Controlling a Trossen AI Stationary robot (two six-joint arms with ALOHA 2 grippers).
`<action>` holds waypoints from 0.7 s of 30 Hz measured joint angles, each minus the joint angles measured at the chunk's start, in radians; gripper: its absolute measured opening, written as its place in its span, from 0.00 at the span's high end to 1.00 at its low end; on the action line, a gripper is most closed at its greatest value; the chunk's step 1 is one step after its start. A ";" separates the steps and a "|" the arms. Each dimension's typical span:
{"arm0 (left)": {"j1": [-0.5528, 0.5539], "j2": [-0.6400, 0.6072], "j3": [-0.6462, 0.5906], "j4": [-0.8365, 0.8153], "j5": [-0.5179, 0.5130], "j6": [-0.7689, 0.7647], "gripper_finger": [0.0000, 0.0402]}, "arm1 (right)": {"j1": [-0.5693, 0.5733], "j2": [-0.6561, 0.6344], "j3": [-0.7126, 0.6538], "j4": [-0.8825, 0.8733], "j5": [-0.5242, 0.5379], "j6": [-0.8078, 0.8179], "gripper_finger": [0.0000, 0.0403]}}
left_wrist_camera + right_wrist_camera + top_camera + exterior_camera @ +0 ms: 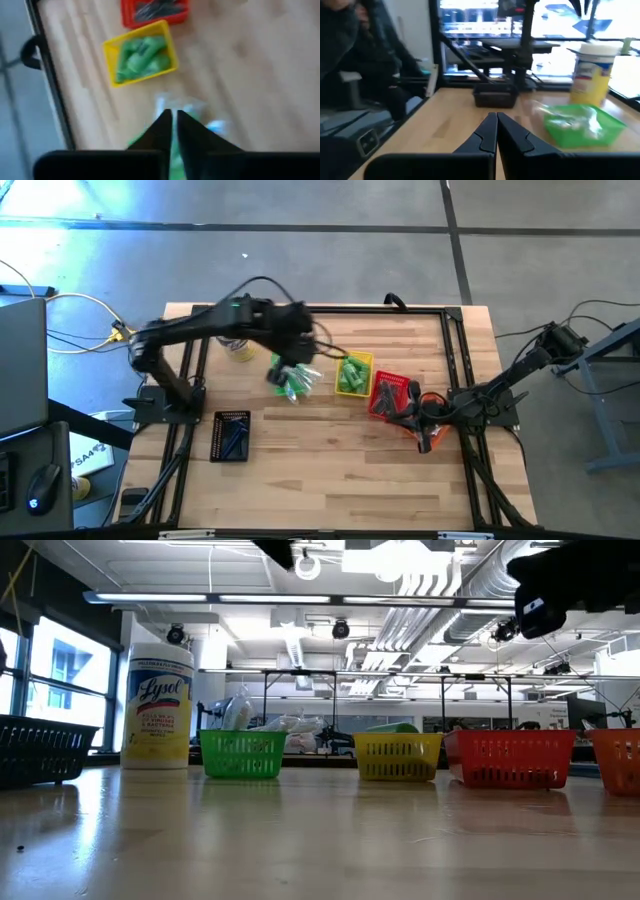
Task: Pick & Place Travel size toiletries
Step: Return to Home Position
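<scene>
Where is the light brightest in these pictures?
High view: a bright glare on the floor beyond the table. Low view: ceiling lamps glow and the table shines. Right wrist view: bright windows behind the white jar.

The only word that can be read is the brand "Lysol", in slanted blue script on the yellow label [160, 705] of the tall white plastic canister [160, 658], which stands toward the far left of the table, just left of the green mesh basket [243, 753]. The finer print beneath it is too small to make out.
</scene>
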 joint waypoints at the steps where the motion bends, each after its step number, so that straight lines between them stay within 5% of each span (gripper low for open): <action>1: -0.014 -0.026 0.000 -0.027 0.024 -0.047 0.96 | 0.000 0.000 0.000 0.007 -0.016 -0.013 1.00; 5: -0.080 -0.161 -0.076 -0.039 0.116 -0.207 0.97 | -0.001 -0.001 0.001 0.057 0.062 -0.038 1.00; 10: -0.194 -0.395 -0.364 0.188 0.085 -0.340 0.99 | -0.067 -0.019 0.000 0.055 0.125 -0.091 1.00; 18: -0.261 -0.837 -1.037 0.842 -0.226 -0.532 1.00 | -0.275 -0.127 0.000 -0.033 -0.180 0.023 1.00; 21: -0.231 -0.951 -1.235 1.045 -0.305 -0.530 1.00 | -0.322 -0.213 0.000 -0.098 -0.216 0.080 1.00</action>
